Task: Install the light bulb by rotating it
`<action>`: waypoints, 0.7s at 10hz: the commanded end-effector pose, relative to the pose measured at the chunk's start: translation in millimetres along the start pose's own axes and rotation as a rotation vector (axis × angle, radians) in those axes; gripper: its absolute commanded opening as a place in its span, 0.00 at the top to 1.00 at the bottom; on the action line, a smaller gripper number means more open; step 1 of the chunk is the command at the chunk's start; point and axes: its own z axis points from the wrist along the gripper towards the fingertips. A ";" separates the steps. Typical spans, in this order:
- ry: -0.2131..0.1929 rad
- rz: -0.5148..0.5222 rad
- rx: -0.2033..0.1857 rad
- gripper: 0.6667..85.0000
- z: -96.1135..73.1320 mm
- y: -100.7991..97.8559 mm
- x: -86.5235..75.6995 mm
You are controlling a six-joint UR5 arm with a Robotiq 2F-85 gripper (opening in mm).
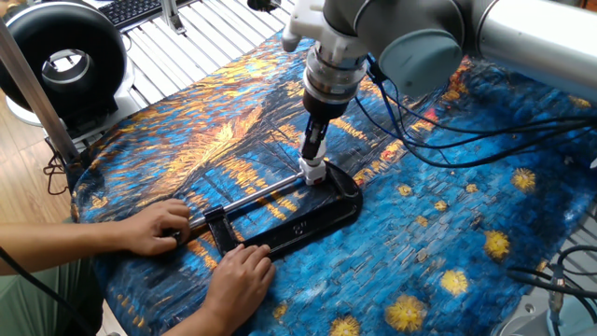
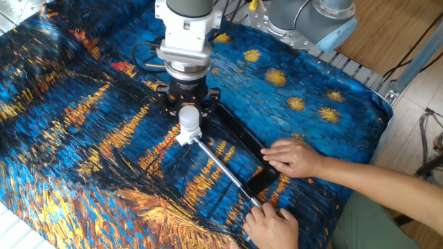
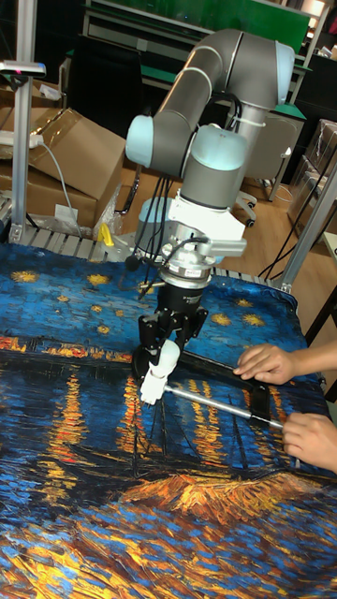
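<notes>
Right now I see the bulb (image 2: 188,117) upright, dome up and long axis vertical, seated in the white socket (image 2: 184,137) under my gripper (image 2: 187,108). Its fingers flank the bulb; I cannot tell if they grip. A black clamp (image 1: 312,217) holds the socket, two hands (image 1: 154,229) steadying it on the painted cloth (image 2: 69,124).

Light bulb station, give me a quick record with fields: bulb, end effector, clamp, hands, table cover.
bulb: light bulb upright on a white socket block
end effector: end effector straddles the bulb, its fingers on either side of it; closure not clear
clamp: black clamp with a metal rod reaching the socket block
hands: person's two hands steady the clamp
table cover: blue and orange painted cloth
</notes>
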 end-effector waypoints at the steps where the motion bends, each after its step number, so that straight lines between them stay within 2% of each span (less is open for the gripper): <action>1: -0.017 0.162 -0.036 0.85 4.8 7.7 -7.8; 2: -0.016 0.166 -0.060 0.73 7.7 12.9 -7.1; 3: 0.007 0.147 -0.084 0.54 7.6 18.8 0.9; 4: 0.055 0.129 -0.107 0.35 2.1 23.0 14.3; 6: 0.114 0.114 -0.138 0.19 -9.1 20.6 30.1; 7: 0.118 0.122 -0.142 0.16 -8.0 20.2 28.9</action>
